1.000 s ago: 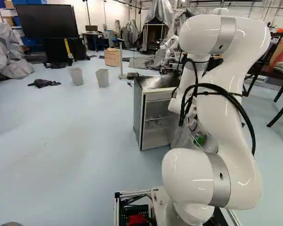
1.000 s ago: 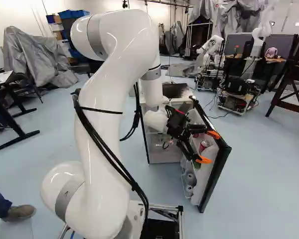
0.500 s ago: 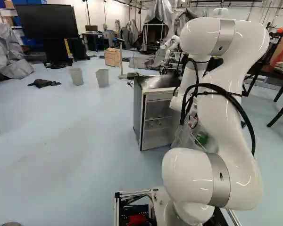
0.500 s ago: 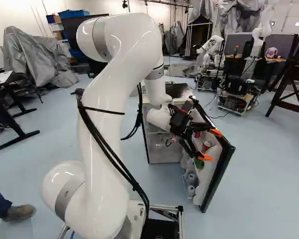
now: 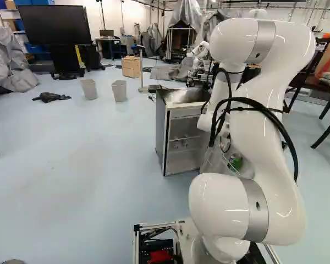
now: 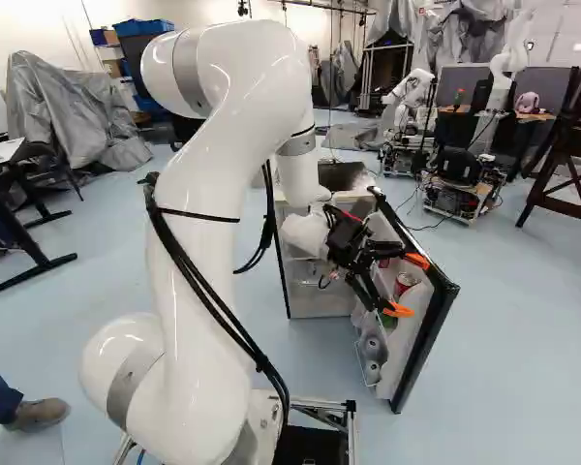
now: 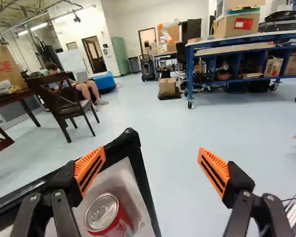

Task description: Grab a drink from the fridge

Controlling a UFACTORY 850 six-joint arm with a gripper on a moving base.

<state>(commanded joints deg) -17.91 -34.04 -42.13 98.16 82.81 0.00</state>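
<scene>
Pale marks show on the lid of the red can [image 7: 107,216], and big red lettering crosses a carton [image 7: 4,66] on the table [image 7: 12,100] in the wrist view. A box [image 7: 227,25] on the blue bench [image 7: 266,38] carries a red label.

The can stands in the rack on the inner side of the open door [image 6: 424,349] of the fridge [image 6: 320,302]. The claw [image 6: 408,285] is spread wide, with nothing gripped; in the wrist view one finger reaches over the door and the can sits under and just beside it – the other finger stands out past the door, over the floor [image 7: 187,128].

Only the right base view shows the grey round things [image 6: 372,356] in the door's lower rack, and another robot [image 6: 465,174] on wheels beyond. The left base view gives the black screen [image 5: 54,25], two bins [image 5: 89,89] and the fridge's outer side – the arm [image 5: 264,121] hides the claw there. The wrist view alone shows the blue bench.
</scene>
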